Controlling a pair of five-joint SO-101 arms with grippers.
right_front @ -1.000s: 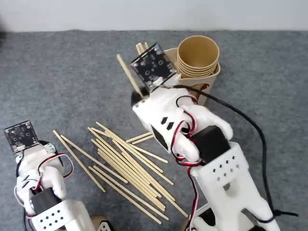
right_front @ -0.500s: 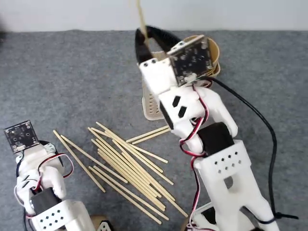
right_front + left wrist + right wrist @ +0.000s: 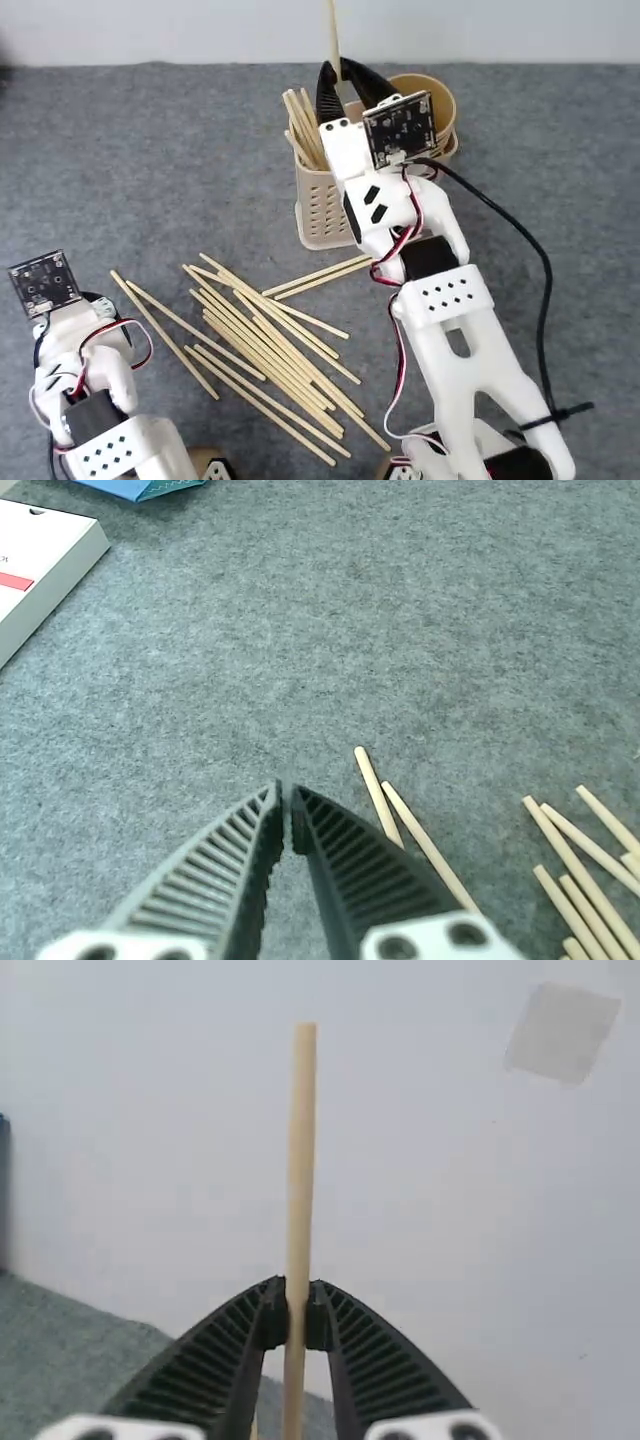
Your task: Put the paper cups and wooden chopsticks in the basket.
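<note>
Wooden chopsticks, pale, round and thin (image 3: 262, 348): heaped loose and flat on the grey, carpet-like surface (image 3: 150, 150), toward 7 o'clock from the middle of the high view. Mostly slanted from 10 o'clock down to 4 o'clock, many touching or crossing. Two more sticks (image 3: 315, 277) side by side between that heap and the 6 o'clock foot of the beige perforated plastic basket (image 3: 318, 215). A further bundle (image 3: 303, 130) standing tilted inside the basket at its 9 o'clock end. Stacked tan paper cups (image 3: 447, 108) seated at the basket's 3 o'clock end, partly hidden behind the white right arm.

One single chopstick (image 3: 302, 1140) pinched upright in the right pincer (image 3: 296, 1300), clamped between black ribbed fingers and rising well above the tips against a plain white wall (image 3: 480, 1210). From the high view: poised over the basket's 12 o'clock rim, between the bundle and the cups, with the held stick pointing to 12 o'clock. Not resting in the basket; lower end hidden by the fingers.

Left pincer (image 3: 288, 798) pressed together with nothing between the fingers, low over bare grey surface. Ends of two loose sticks just beside its tips, not touching them. More stick ends farther off. White left arm (image 3: 85, 380) at the 8 o'clock corner of the high view, well apart from the basket, just beyond the heap's 9 o'clock edge. White flat box with a red mark (image 3: 40, 560) lying on the surface, well away from the pincer.
</note>
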